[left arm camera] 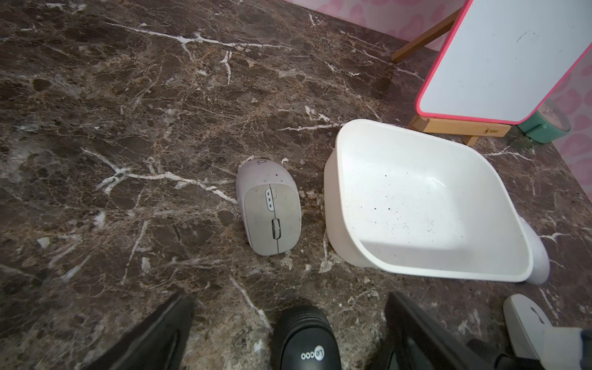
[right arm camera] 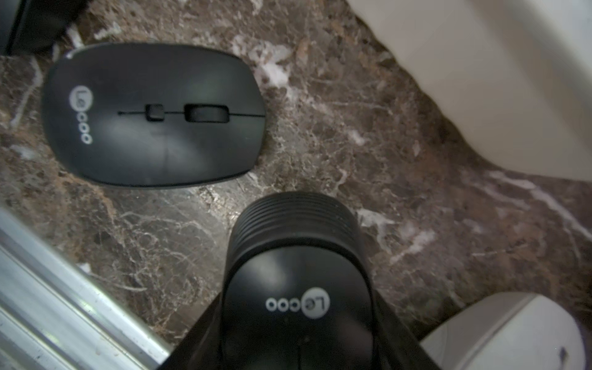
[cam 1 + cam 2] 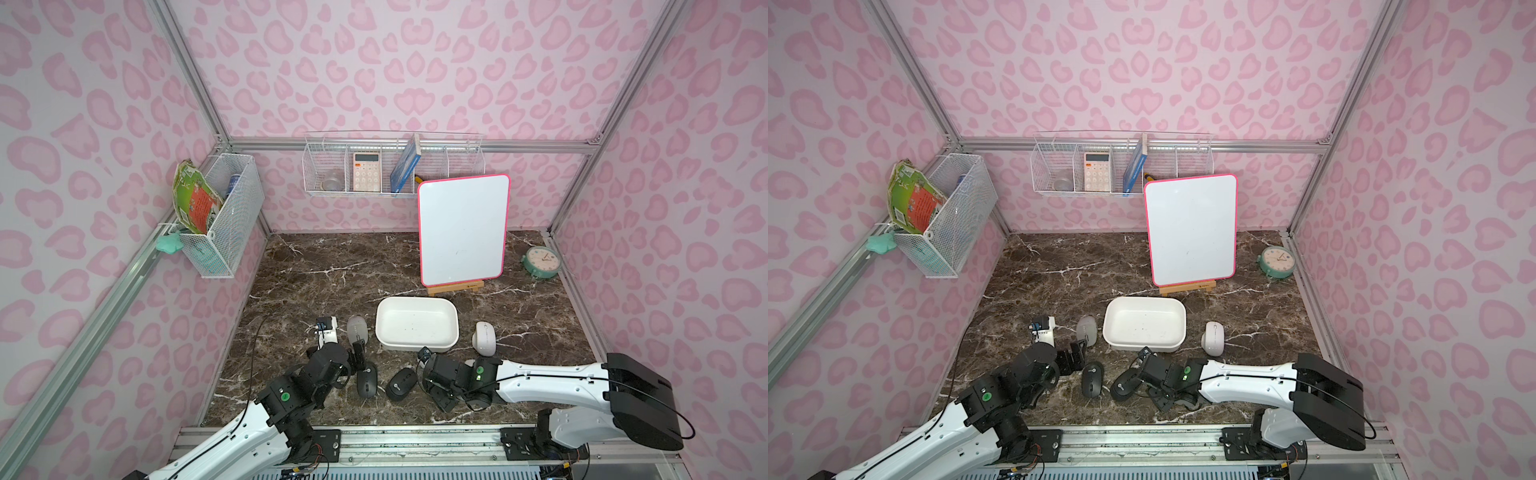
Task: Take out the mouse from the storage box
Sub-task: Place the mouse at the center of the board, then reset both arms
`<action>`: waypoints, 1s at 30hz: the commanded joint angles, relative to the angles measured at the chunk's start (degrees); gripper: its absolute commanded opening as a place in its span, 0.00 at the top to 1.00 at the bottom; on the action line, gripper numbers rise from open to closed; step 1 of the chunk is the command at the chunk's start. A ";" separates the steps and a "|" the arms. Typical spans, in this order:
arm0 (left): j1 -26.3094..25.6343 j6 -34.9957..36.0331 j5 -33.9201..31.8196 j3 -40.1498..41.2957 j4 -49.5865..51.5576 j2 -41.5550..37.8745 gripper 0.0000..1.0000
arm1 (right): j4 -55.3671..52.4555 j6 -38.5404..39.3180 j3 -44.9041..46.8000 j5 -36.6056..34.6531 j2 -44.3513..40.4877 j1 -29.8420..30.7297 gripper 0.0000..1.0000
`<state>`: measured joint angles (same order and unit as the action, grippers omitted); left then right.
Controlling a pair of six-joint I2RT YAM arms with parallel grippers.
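Top view: storage box (image 3: pixel 415 324) sits mid-worktop with no mouse inside. Left wrist: left gripper (image 1: pixel 286 302) has its jaws spread wide astride one black mouse (image 1: pixel 304 342), not gripping it. Right wrist: right gripper (image 2: pixel 298 336) looks pinched on the other black mouse (image 2: pixel 298 272), near the worktop's front edge. It should seat that mouse flat, open, then back straight off, clear of the neighbour.

storage box (image 1: pixel 333 208): smooth white plastic, faintly glossy, dark-specked | tabletop (image 3: pixel 332 270): polished brown marble, perhaps a print | grey mouse (image 1: pixel 270 208), 9 o'clock of box: matt plastic | black Lecoo mouse (image 2: pixel 298 304), 6 o'clock: matt plastic | easel (image 3: pixel 455 287): bare pale wood
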<state>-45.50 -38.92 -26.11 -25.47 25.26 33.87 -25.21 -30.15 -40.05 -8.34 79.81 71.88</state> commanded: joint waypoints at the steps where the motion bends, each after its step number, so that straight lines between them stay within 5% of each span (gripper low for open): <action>1: 0.06 -0.57 -0.73 -0.79 0.89 0.05 0.02 | 1.63 -0.66 -0.34 -0.63 0.72 0.02 0.43; 7: 0.06 -1.14 -0.81 -0.27 1.49 -1.47 0.02 | 1.82 -0.69 -0.15 -1.13 1.40 0.02 0.35; 14: 0.07 -2.03 -1.55 -0.92 2.60 -1.97 0.02 | 0.67 -0.49 -0.92 -3.31 -0.23 -0.05 0.07; 25: 0.06 -5.16 -9.25 -4.62 8.84 -3.94 0.01 | -2.52 2.21 -5.76 -10.97 -4.70 -0.44 0.01; 30: 0.06 -1.12 -22.15 -4.52 3.47 -2.56 0.01 | -4.30 4.42 -9.70 -19.03 -9.68 -3.99 0.01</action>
<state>-45.50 -43.27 -39.00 -29.65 32.12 30.37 -28.23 -27.68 -48.23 -20.38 72.20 69.32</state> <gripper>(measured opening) 0.993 0.991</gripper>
